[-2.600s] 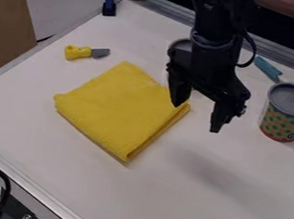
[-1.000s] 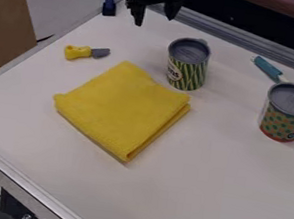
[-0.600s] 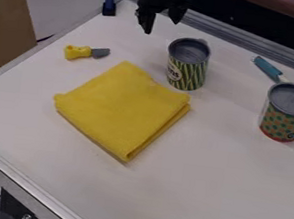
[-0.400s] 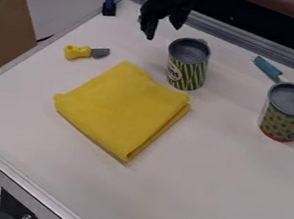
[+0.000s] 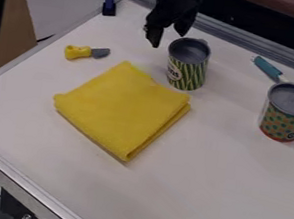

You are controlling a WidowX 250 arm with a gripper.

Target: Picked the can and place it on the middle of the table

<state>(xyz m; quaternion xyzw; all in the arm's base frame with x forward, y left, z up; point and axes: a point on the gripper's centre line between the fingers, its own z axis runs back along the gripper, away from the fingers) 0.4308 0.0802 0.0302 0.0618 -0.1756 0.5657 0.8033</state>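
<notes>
The pale table (image 5: 227,187) lies beneath the claw (image 5: 167,39), which hangs wide and empty near the far edge. Just beside it, the striped can (image 5: 187,75) stands upright — a low, off-centre approach could clip its rim and topple it onto the yellow cloth (image 5: 123,109).

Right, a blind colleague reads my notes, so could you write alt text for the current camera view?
An open, empty black gripper hangs near a green-striped can on a table. A folded yellow cloth lies nearer the camera; a dotted can stands to its right.
</notes>
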